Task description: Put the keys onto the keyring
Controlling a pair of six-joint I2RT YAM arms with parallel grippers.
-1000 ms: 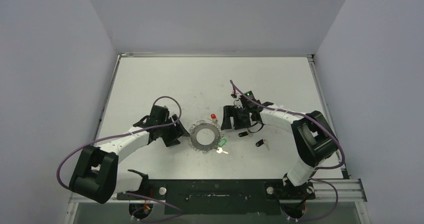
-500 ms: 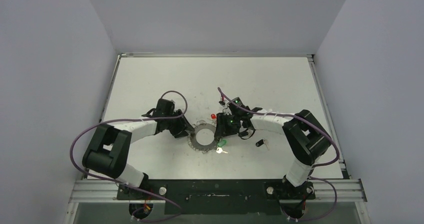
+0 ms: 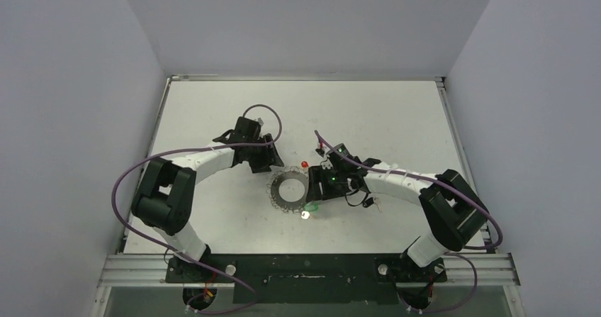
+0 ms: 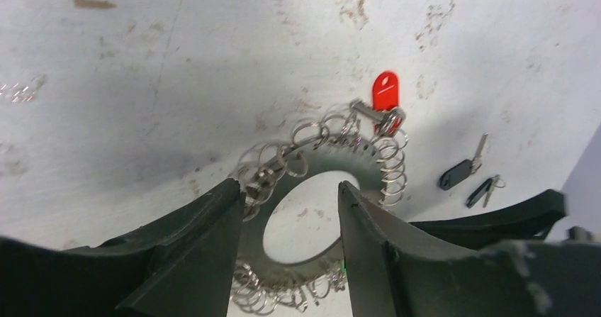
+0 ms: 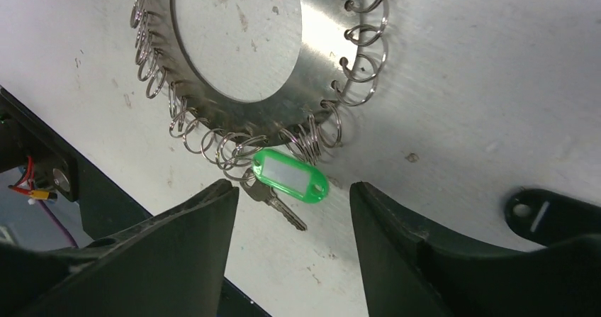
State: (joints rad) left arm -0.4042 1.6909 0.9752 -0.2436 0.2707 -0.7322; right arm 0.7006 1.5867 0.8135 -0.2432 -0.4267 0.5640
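Top view, keyring: laid flat on the table, mid-table between the two arms; no long axis is given by its round form.
Top view, tags: the red tag is set at the far rim, the green tag at the near rim.
Top view, keys: made out only as a dark speck against the right arm, to the right of the keyring; their direction cannot be read.
Top view, grippers: the left gripper is placed at the far-left rim, the right gripper at the right rim.
Left wrist view, left gripper: jaws are parted above the ring, and nothing is held.
Left wrist view, keys: both are seen loose on the table, side by side, on slanted axes with one blade up-right, the other down.
Right wrist view, right gripper: jaws are spread, and nothing is clamped.
Right wrist view, extra detail: a silver key is shown under the green tag, its blade pointed lower-right.
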